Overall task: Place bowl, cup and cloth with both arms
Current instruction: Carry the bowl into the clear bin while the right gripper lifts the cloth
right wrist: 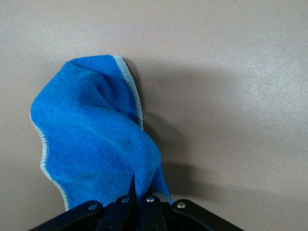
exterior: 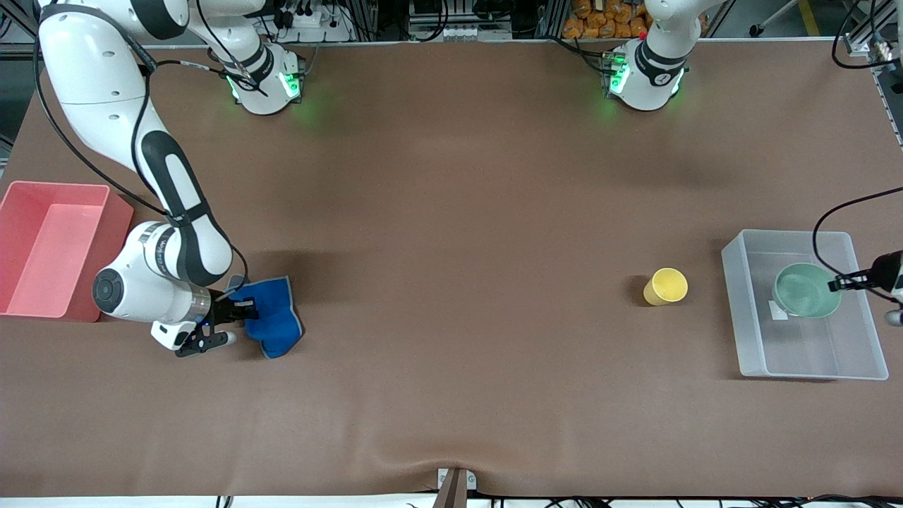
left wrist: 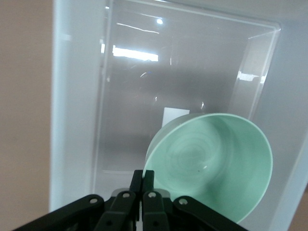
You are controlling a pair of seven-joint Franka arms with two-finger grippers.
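Observation:
The mint-green bowl (exterior: pixel 806 290) is held tilted over the clear plastic bin (exterior: pixel 748 310) at the left arm's end of the table. My left gripper (exterior: pixel 843 284) is shut on the bowl's rim. In the left wrist view the gripper (left wrist: pixel 143 180) pinches the rim of the bowl (left wrist: pixel 211 163) over the bin's floor (left wrist: pixel 125 125). The yellow cup (exterior: pixel 664 286) sits on the table beside the bin, toward the right arm's end. My right gripper (exterior: pixel 243 308) is shut on the blue cloth (exterior: pixel 279 328). In the right wrist view the cloth (right wrist: pixel 91 130) lies bunched on the table, its near end in that gripper (right wrist: pixel 139 185).
An empty pink bin (exterior: pixel 42 247) stands at the right arm's end of the table, beside the right gripper. The brown table cover (exterior: pixel 451 247) lies bare between cloth and cup. A small white label (exterior: pixel 778 310) lies on the clear bin's floor.

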